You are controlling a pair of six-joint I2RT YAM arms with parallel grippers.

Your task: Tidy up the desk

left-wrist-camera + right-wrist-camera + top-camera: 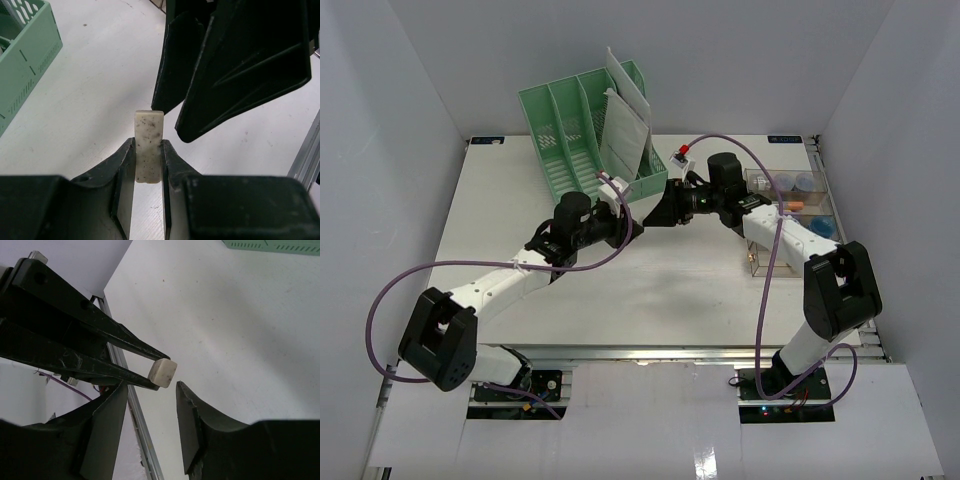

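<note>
The white desk (pixel 700 290) carries both arms, which meet above its middle. My left gripper (pixel 628 226) is shut on a small speckled white eraser (pixel 148 145), held about level between its fingertips above the desk. The eraser's free end (pixel 163 373) sticks out toward my right gripper (pixel 660 214). The right gripper (pixel 151 386) is open, with its jaws on either side of the eraser's end and not touching it. In the left wrist view the right gripper's black fingers (pixel 240 60) hang just beyond the eraser.
A green slotted file rack (pixel 582 140) with white papers (pixel 625 128) stands at the back, just behind the two grippers. A clear plastic compartment tray (pixel 802 208) with small coloured items sits at the right edge. The metal rail (pixel 660 352) runs along the front.
</note>
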